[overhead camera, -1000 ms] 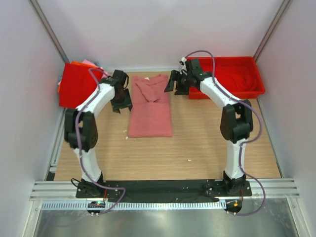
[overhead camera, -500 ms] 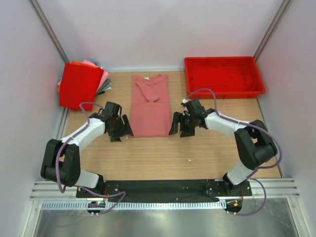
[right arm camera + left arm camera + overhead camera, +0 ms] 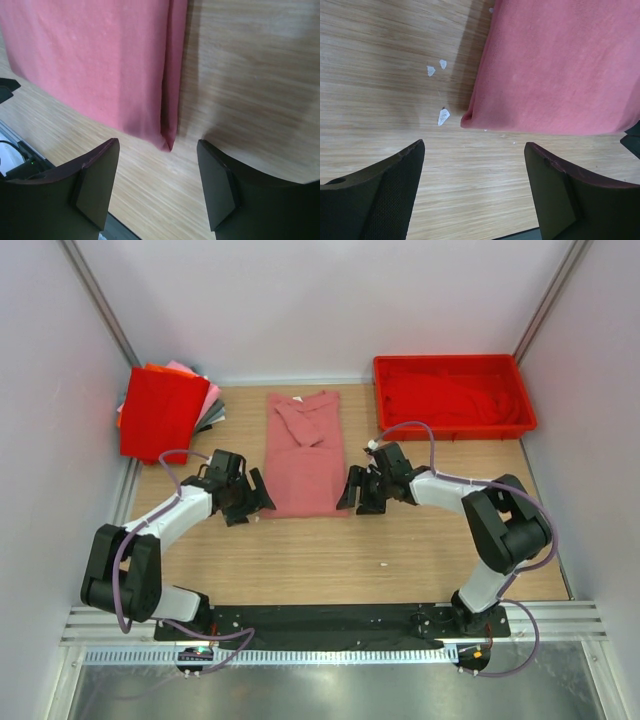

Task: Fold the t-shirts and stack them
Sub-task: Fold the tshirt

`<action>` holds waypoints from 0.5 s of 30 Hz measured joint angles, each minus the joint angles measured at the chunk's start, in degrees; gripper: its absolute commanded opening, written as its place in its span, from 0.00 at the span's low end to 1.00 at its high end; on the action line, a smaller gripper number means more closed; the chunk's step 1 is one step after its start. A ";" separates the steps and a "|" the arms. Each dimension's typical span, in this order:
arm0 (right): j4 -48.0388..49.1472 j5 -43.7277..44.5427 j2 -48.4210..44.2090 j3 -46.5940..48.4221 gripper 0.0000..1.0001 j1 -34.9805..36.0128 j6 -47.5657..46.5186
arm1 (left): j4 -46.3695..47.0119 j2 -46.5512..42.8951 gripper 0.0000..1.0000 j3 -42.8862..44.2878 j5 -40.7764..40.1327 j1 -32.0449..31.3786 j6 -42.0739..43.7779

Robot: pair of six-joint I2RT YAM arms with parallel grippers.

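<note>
From above, the folded salmon-pink t-shirt (image 3: pixel 305 455) lies mid-table, with stacked t-shirts (image 3: pixel 160 412) at its ten o'clock; the left wrist view shows the left gripper (image 3: pixel 475 150) spread wide and empty, the shirt's corner at twelve o'clock; the right wrist view shows the right gripper (image 3: pixel 157 150) likewise wide, holding nothing.

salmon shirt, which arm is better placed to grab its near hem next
Neither alone: left pincer hangs open at the near-left corner of the salmon shirt, right pincer open at its near-right corner.

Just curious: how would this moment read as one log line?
pink shirt: part-folded, flat | left tool: open, near-left corner | right tool: open, near-right corner
</note>
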 measured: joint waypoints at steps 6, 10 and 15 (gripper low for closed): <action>3.96 -2.23 2.62 0.20 0.60 -0.04 1.42 | 2.01 1.01 0.72 -0.44 0.04 0.00 -0.20; 6.25 -3.23 3.30 -0.61 0.49 -0.02 1.84 | 5.35 3.78 0.57 -2.14 1.25 0.00 -1.05; 9.14 -4.26 3.65 -2.86 0.28 -0.04 2.60 | 9.64 5.99 0.41 -2.84 3.69 0.00 -2.49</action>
